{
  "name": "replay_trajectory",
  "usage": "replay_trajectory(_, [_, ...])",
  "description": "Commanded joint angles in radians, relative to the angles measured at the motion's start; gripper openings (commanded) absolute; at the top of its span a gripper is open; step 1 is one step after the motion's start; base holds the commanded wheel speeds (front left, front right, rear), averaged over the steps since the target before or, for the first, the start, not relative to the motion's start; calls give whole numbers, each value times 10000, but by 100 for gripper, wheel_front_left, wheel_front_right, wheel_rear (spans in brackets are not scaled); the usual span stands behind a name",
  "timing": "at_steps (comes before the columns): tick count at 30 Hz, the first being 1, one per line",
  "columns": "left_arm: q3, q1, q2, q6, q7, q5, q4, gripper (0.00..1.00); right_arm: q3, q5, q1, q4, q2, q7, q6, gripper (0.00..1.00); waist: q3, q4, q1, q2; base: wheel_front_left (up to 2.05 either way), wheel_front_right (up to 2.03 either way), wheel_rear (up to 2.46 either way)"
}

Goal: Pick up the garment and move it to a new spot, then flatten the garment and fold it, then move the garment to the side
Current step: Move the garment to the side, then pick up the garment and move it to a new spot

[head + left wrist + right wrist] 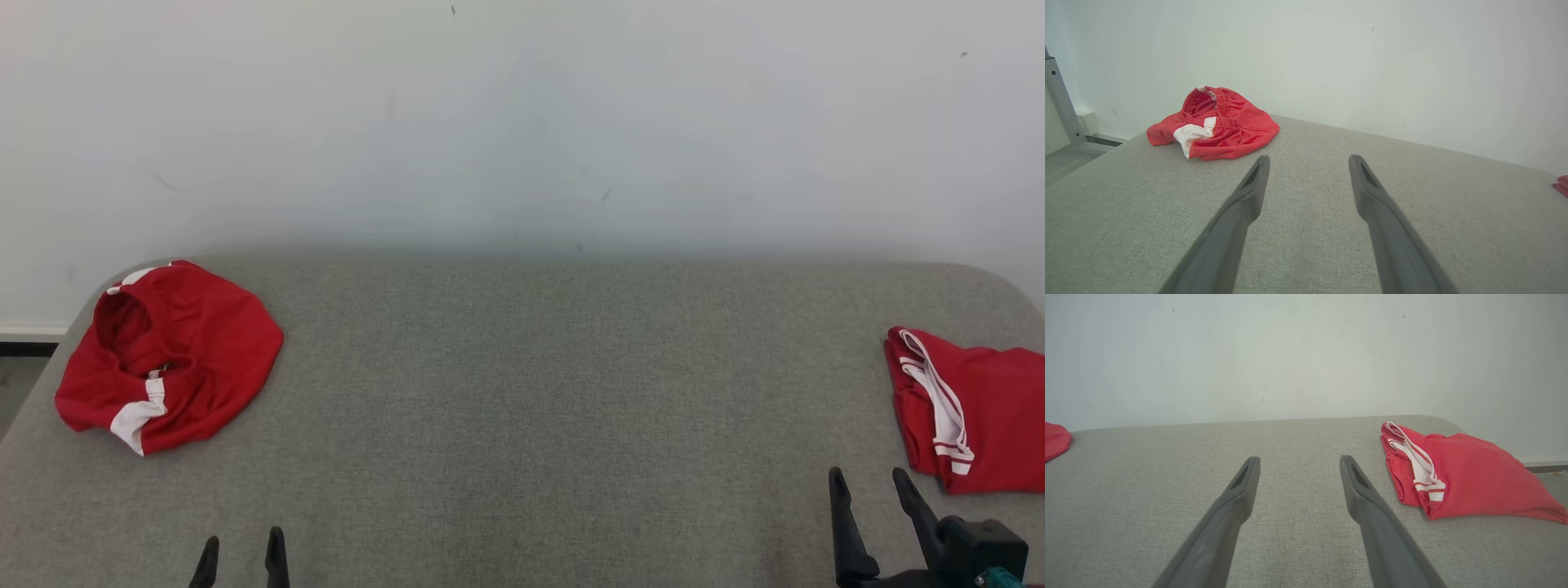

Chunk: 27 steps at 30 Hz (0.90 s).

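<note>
My left gripper (242, 539) and right gripper (867, 474) have their fingers wide apart and hold nothing. The crumpled red garment (167, 355) sits by the gray table's (522, 384) far left corner. The folded red garment (971, 408) lies at the right edge. There is lots of room between them.

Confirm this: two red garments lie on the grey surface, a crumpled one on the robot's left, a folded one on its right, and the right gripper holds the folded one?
No: the right gripper holds nothing; it stands open beside the folded garment, not touching it, as the right wrist view shows.
</note>
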Motion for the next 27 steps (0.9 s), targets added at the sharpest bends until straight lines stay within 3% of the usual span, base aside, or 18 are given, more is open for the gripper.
replay_trajectory(1, [-44,139,-43,-72,-33,204,115,100,-76,64,275,-150,39,135,-25,100,-121,49,2,2,0,0,0])
replay_trajectory(27, [-218,-15,-58,-243,-34,354,678,100,-64,165,539,-493,61,444,-25,100,43,-152,2,2,0,0,0])
